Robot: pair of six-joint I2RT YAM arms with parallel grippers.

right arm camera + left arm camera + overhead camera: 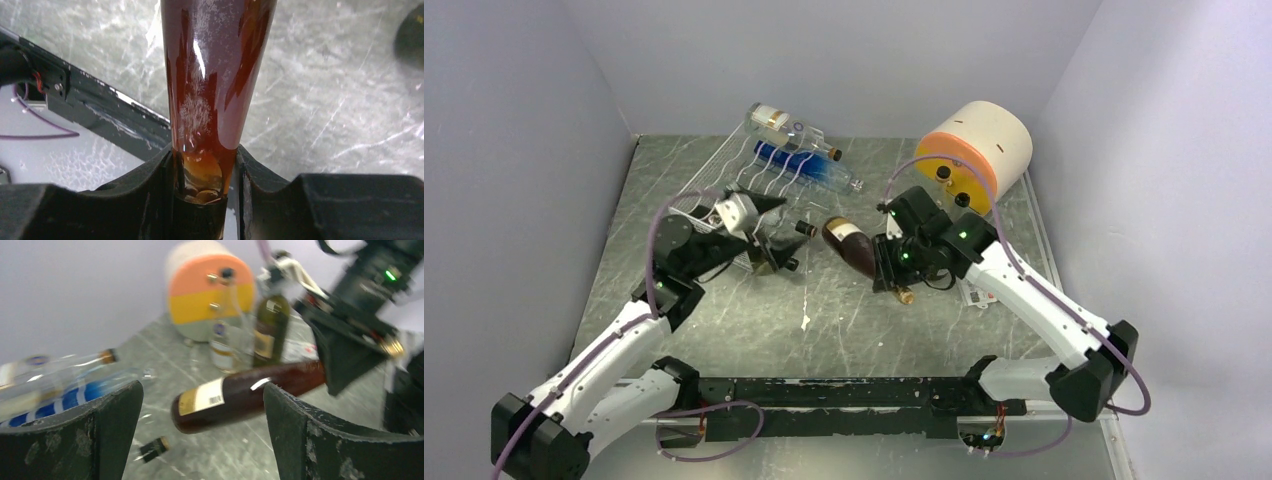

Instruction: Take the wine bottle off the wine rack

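The white wire wine rack point(714, 190) stands at the back left with a clear bottle point(784, 128) and a blue bottle point(809, 167) lying on its far end. My right gripper point(891, 265) is shut on the neck of a brown wine bottle point(848, 245) and holds it tilted above the table, right of the rack. In the right wrist view the neck point(210, 100) sits clamped between the fingers of the gripper point(205, 175). My left gripper point(779, 233) is open and empty at the rack's near right corner. In its own view the brown bottle point(235, 397) hangs beyond the open gripper point(202, 435).
An orange, yellow and cream cylinder point(979, 150) lies at the back right, with a clear bottle point(222, 340) and a green bottle point(271, 330) standing before it. A dark bottle neck point(805, 228) pokes out by the left gripper. Grey walls close three sides.
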